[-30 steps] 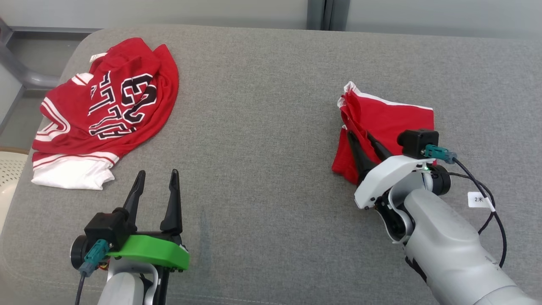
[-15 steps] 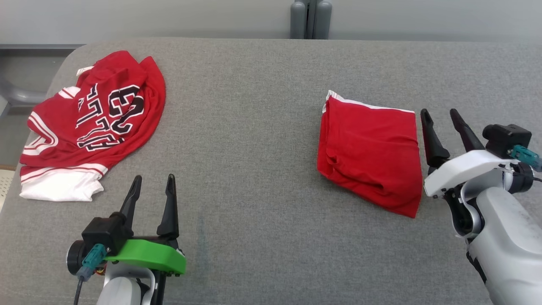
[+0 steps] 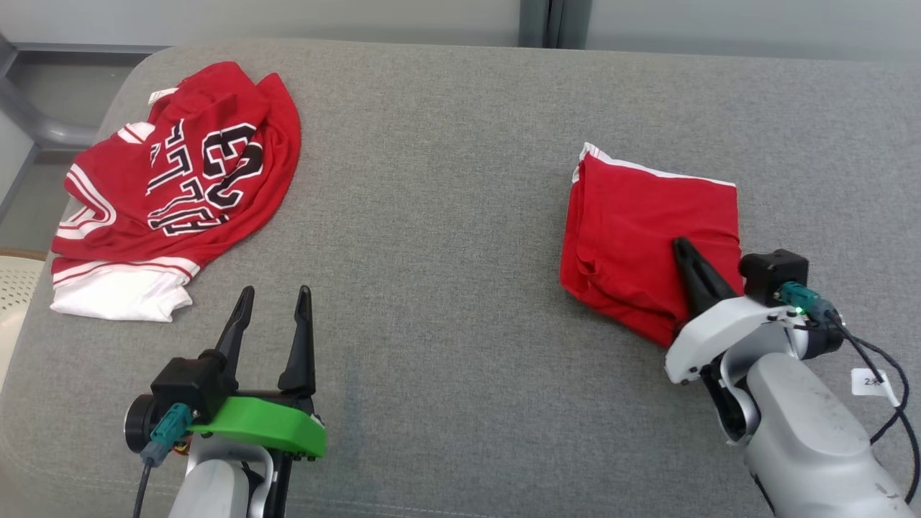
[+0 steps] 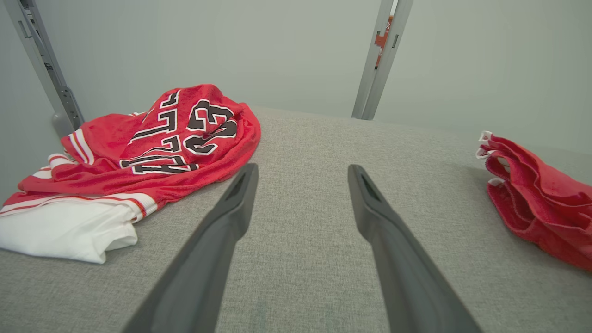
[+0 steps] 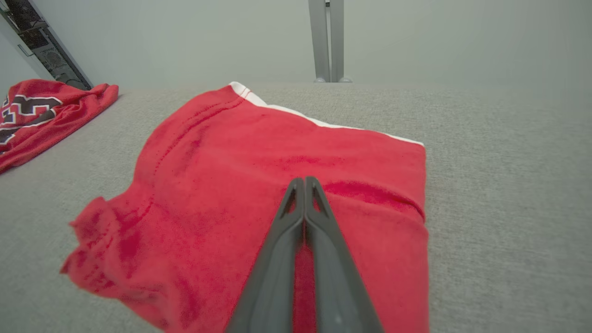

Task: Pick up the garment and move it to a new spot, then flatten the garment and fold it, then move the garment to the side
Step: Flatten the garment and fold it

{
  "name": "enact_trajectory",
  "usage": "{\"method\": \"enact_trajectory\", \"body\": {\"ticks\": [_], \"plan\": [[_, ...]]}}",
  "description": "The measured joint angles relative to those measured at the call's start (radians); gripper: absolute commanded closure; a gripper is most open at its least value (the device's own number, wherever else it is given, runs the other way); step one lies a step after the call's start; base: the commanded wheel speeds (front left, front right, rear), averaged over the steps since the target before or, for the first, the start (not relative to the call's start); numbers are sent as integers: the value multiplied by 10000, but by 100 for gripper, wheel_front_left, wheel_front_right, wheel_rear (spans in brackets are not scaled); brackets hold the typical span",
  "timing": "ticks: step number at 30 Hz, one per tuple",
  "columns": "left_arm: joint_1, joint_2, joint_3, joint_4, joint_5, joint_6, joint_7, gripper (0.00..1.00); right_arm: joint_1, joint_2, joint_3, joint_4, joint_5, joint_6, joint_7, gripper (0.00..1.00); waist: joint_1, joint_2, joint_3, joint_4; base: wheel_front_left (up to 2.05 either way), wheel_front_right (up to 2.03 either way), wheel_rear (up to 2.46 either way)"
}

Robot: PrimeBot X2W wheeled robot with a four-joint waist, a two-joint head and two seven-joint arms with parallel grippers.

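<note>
We begin at the right claw (image 3: 680, 244): its two dark fingers are pressed flat together, leaving no gap. In the right wrist view the closed claw (image 5: 304, 180) points across the middle of the folded garment (image 5: 259, 152), and we see no cloth caught between the tips. Whether the tips touch the cloth or hover just above it, we cannot tell.

The garment (image 3: 640, 230) lies on the right side of the grey fabric surface (image 3: 446, 216). It is plain red, folded into a rough rectangle, with a thin white band along its far edge. The top layer is fairly smooth. Its left edge is uneven, and from the left wrist view we see that edge of the garment (image 4: 536, 199) as several loose, wavy layers stacked on one another. The near corner runs under the right claw's pale body.

The left claw (image 3: 275, 291) hangs over bare surface at the lower left, its fingers spread wide and holding nothing; the left wrist view shows the same open claw (image 4: 301, 169).

Well apart, at the far left, a crumpled red jersey (image 3: 180, 187) with black lettering and white trim lies in a heap.
</note>
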Motion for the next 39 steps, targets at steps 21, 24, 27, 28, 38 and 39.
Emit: {"method": "enact_trajectory", "body": {"ticks": [21, 24, 27, 28, 38, 39], "plan": [[-42, 0, 123, 125, 107, 40, 0, 0, 525, 917, 201, -1668, -614, 0, -2, 92, 0, 0, -163, -345, 0, 0, 0], [43, -2, 217, 159, 230, 40, 2, 0, 1052, 740, -435, -2426, -821, 0, -2, 0, 0, 0, -309, -578, 0, 0, 0], [136, -2, 364, 155, 313, 40, 2, 0, 1642, 583, -1068, -3118, -989, 0, 0, 0, 0, 0, -483, -842, 0, 0, 0], [166, -2, 405, 155, 324, 40, 0, 0, 1784, 539, -1177, -3285, -1043, 0, 0, 0, 0, 0, -529, -912, 0, 0, 0], [515, -4, 792, 136, 594, 33, 0, 0, 3206, 259, -1707, -4462, -1317, 0, 0, 0, 0, 0, -1106, -1596, 0, 0, 0], [544, -4, 825, 134, 600, 33, 0, 0, 3312, 263, -1739, -4531, -1325, 0, -2, 0, 0, 0, -1154, -1627, 0, 0, 0]]}}
